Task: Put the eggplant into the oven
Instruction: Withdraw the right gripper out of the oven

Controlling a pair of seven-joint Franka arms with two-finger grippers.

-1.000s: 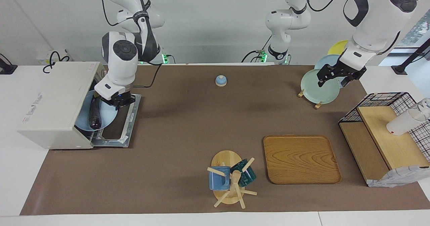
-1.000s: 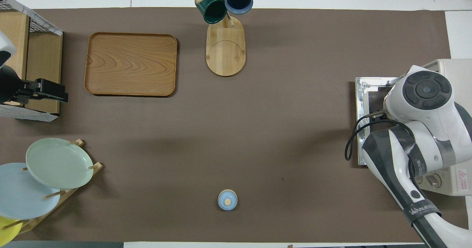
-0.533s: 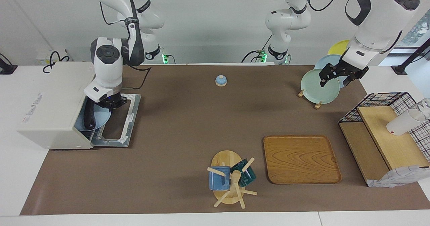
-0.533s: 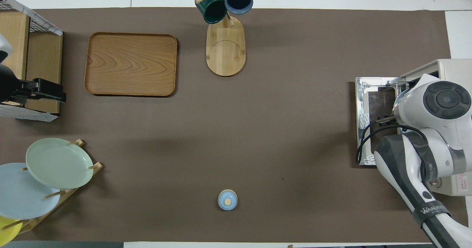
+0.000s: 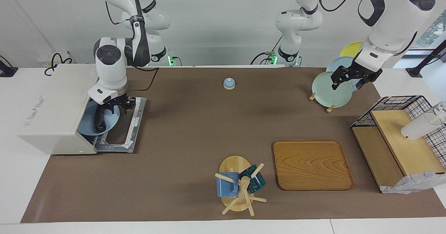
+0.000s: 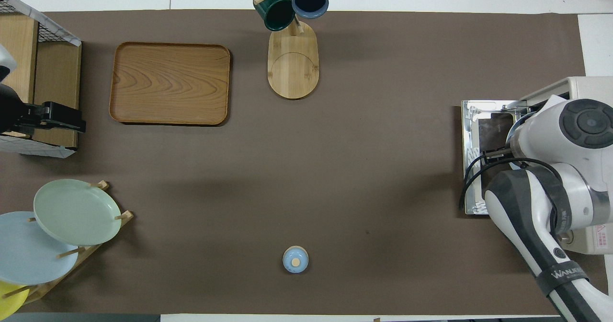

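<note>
my right claw [image 5: 118,104] hangs over the open mouth of the white toaster oven [image 5: 52,105], just above the rim of a light blue plate [image 5: 106,124] that sits half inside the oven, on the rack above the folded-down door [image 5: 134,122]. the eggplant [image 5: 100,119] lies on that plate, dark and glossy, its length running across the oven's mouth. the fingers look parted and nothing is pinched between them, though the eggplant's upper end sits right under them and i cannot tell whether a finger touches it. from overhead my own right arm covers the plate and the eggplant; only the oven's door [image 6: 479,144] and a part of its top show there.

my left claw [image 5: 350,77] waits in the air short of the plate rack and the pale green plate [image 5: 327,93], fingers spread wide, gripping nothing. in the overhead view it shows at the edge [image 6: 62,118], over the wire-and-wood rack [image 6: 33,73].

on the tabletop [image 5: 188,129] the small blue lidded jar [image 5: 229,83] stands near the robots' edge, in the middle. the wooden tray [image 5: 312,165] lies well away from the robots, toward the left arm's end, with the mug tree [image 5: 238,187] beside it holding a blue mug [image 5: 226,185] and a dark green mug [image 5: 256,180]. a white cup [image 5: 418,126] lies tipped on the wire-and-wood rack's shelf.
</note>
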